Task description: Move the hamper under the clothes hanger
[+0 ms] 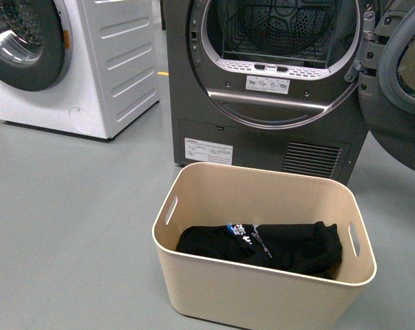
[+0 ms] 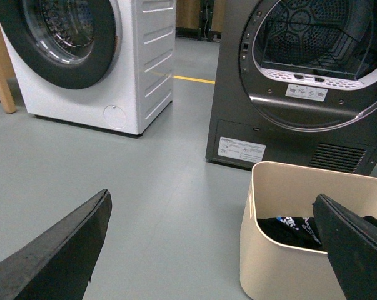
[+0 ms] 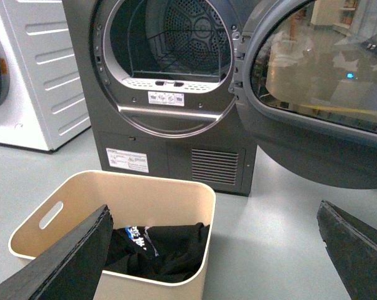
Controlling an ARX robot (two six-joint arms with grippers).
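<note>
Black left fingers (image 2: 57,250) wide apart, empty; right fingers (image 3: 69,256) likewise.

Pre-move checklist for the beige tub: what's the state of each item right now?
1. Fingers open: left gripper and right gripper are both spread wide and empty. ok.
2. Grip points free: the beige plastic hamper has a slot handle in each short side, both unblocked. ok.
3. Load contained: the black garment lies below the rim. ok.
4. Clearance: the round door of the dark grey dryer hangs open near the hamper's right side. not ok.
5. Target: the clothes hanger is in no view. cannot tell.
</note>
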